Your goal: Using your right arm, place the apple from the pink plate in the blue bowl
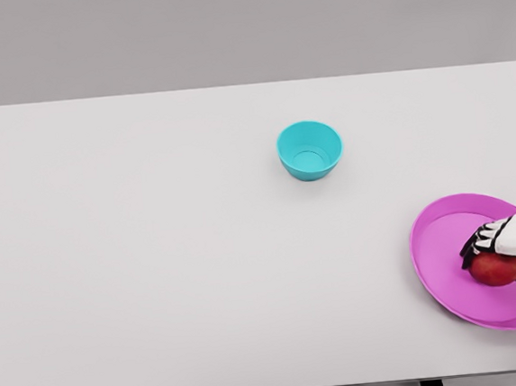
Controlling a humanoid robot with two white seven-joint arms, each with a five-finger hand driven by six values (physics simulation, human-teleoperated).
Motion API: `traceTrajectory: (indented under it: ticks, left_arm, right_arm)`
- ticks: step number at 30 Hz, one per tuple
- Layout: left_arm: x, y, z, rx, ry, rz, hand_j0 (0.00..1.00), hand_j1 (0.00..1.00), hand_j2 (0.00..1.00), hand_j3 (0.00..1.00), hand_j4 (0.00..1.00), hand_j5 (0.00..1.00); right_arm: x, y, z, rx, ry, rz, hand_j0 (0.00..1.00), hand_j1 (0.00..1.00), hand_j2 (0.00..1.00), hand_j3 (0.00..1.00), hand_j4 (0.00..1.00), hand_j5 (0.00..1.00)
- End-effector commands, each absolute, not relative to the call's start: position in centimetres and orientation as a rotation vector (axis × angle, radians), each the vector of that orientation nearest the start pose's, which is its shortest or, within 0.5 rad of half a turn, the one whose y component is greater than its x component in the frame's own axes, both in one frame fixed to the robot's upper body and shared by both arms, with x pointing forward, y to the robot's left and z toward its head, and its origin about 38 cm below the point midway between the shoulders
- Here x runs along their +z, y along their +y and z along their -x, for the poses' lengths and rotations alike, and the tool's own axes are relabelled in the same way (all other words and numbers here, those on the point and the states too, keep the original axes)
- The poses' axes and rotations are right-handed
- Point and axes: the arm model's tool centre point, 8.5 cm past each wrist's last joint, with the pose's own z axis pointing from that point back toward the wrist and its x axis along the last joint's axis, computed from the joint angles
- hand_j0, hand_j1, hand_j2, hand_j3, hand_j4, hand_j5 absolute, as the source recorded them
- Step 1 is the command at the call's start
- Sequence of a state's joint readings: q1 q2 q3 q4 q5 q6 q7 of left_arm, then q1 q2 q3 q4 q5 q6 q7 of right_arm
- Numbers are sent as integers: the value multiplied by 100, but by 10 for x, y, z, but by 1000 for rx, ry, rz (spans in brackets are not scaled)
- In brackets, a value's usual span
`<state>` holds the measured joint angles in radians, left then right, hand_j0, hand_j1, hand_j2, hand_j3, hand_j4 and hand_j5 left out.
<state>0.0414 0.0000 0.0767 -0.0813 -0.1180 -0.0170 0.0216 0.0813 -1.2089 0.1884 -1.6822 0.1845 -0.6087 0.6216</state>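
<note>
A round red apple point(495, 269) with a smooth, glossy skin lies on a flat, bright pink round plate point(439, 249) at the right edge of the white surface point(155, 256), toward the near side. The apple sits right of the plate's middle, its top and right side partly covered. The plate has a low raised rim and is cut off by the picture's right edge. A small turquoise-blue round bowl point(309, 150) stands upright and empty well apart from the plate, farther back and to the left, near the middle of the surface.
</note>
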Motion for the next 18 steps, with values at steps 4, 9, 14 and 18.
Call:
traceTrajectory:
  ticks: [4,9,14,18]
  left_arm:
    - [-263,276,-3,-43,-55,-115,100,100,100,100,100,100]
    - [-263,276,-3,-43,-55,-115,100,100,100,100,100,100]
    - [-263,276,-3,-44,-57,-115,100,100,100,100,100,100]
    - [-263,276,-3,-43,-55,-115,100,100,100,100,100,100]
  right_arm:
    - [184,-419,-302,2053,-1034,197,44,44,44,44,44,44]
    - [204,-422,-310,2040,-1080,267,44,44,44,44,44,44]
    - [220,-425,-317,1996,-1155,340,44,44,44,44,44,44]
    - [222,-423,-320,1977,-1186,356,44,44,44,44,44,44]
